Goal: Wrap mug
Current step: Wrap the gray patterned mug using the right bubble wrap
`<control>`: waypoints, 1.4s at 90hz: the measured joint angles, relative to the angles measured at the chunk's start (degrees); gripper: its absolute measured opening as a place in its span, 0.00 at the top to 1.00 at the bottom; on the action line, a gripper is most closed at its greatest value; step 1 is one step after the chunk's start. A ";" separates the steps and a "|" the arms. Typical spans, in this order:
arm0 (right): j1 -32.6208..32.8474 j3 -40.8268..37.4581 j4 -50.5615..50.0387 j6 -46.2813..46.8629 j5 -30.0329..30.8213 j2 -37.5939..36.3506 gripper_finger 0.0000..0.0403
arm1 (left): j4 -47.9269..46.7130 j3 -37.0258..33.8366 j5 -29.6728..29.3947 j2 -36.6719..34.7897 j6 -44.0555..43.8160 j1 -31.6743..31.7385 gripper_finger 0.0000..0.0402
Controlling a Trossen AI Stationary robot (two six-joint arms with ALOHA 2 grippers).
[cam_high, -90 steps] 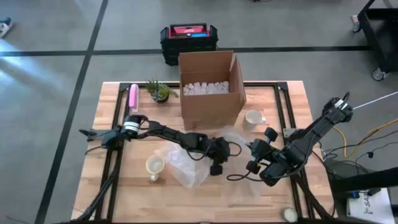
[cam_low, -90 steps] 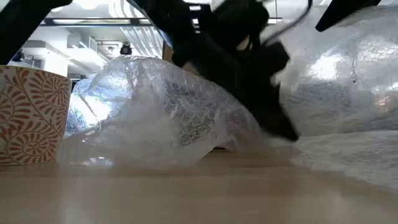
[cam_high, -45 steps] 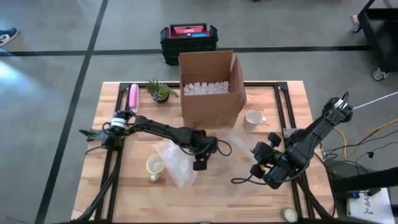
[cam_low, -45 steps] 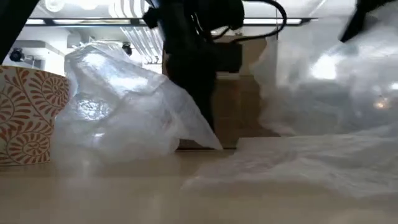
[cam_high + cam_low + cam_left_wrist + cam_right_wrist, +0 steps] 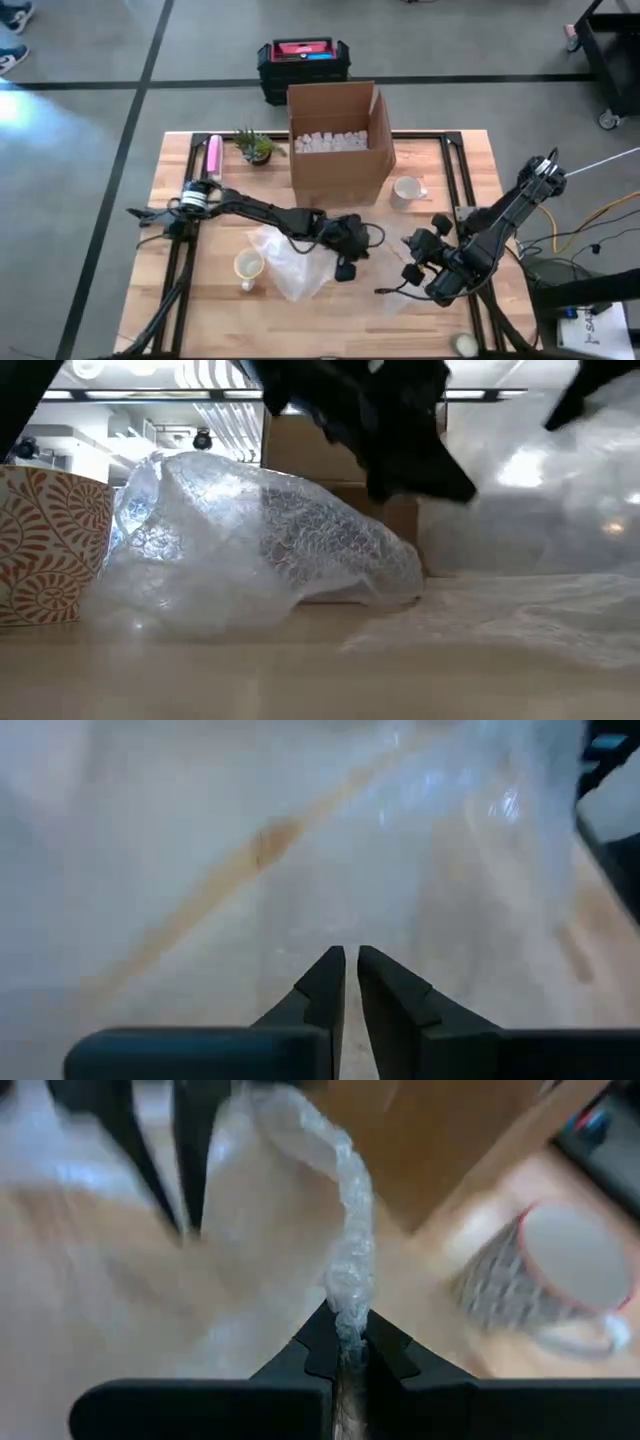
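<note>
Grey concrete floor surrounds a pale wooden table (image 5: pixel 200 300) whose far middle holds an open brown cardboard box (image 5: pixel 338 140) filled with white packing pieces; that box serves as the landmark for everything else.

On the near side of the box, slightly toward the left arm, lies a crumpled sheet of clear bubble wrap (image 5: pixel 290 262), bunched into a mound. Just beyond the mound's left edge, away from the box, stands a cream mug with an orange leaf pattern (image 5: pixel 247 268), upright and bare of wrap. A second, white-and-grey patterned mug (image 5: pixel 406 190) stands close by the box's right near corner. Which of the two is to be wrapped cannot be told.

The left gripper (image 5: pixel 345 262) hangs over the table in front of the box, at the mound's right edge. In the left wrist view its fingers (image 5: pixel 325 982) sit nearly together with only a sliver of gap, and nothing can be seen held between them. The right gripper (image 5: pixel 415 272) sits in front of the box's right corner, its fingers pinched on a twisted strand of bubble wrap (image 5: pixel 350 1250) that runs out from the fingertips and bends over toward the left gripper.

The relation that counts: the wrap stretches roughly crosswise before the box, between the two grippers, and the orange-patterned mug lies past its left end. So the left arm is much the nearer to that mug, while the white-and-grey mug lies nearer the right arm.
</note>
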 joint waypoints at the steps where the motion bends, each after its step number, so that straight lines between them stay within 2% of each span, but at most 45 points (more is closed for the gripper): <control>1: 0.00 0.03 0.00 0.00 0.73 0.00 1.00 | 0.02 0.00 0.00 0.41 -0.10 0.01 0.95; 13: 0.02 0.46 1.00 -0.09 8.35 0.00 1.00 | -2.78 0.00 -1.05 3.77 -1.25 0.14 0.95; 27: 0.02 0.62 0.70 -1.97 8.58 -0.10 1.00 | -13.85 0.07 -1.87 3.14 -2.19 0.47 0.95; 44: 0.15 0.62 0.63 -7.28 -0.15 -0.24 1.00 | -30.00 0.03 -8.54 -0.40 -2.24 0.59 0.95; 52: 0.21 0.60 0.66 -8.19 -4.73 -0.05 1.00 | -34.50 0.00 -10.49 -2.23 -4.32 0.66 0.95; 60: 0.57 0.21 0.92 -6.56 -9.39 -0.02 1.00 | -37.39 0.00 -10.95 -4.07 -6.41 0.63 0.95; 69: 1.04 -0.84 1.17 -2.30 -17.82 -0.02 1.00 | -40.10 0.00 -10.93 -4.87 -8.44 0.30 0.95; 81: 1.95 -3.15 1.19 5.69 -28.18 -0.02 1.00 | -39.59 0.00 -10.88 -4.91 -8.94 0.22 0.95; 97: 2.01 -4.32 1.61 10.78 -30.45 -0.02 0.97 | -29.33 -0.07 -10.86 -5.93 -7.20 0.05 0.95; 105: 2.12 -4.14 2.91 12.64 -34.45 -0.02 0.88 | -23.25 0.00 -10.37 -6.64 -5.64 0.00 0.95; 126: 5.29 -3.88 5.31 19.93 -54.26 0.00 0.59 | -10.61 -0.22 -5.91 -3.48 -3.46 1.06 0.95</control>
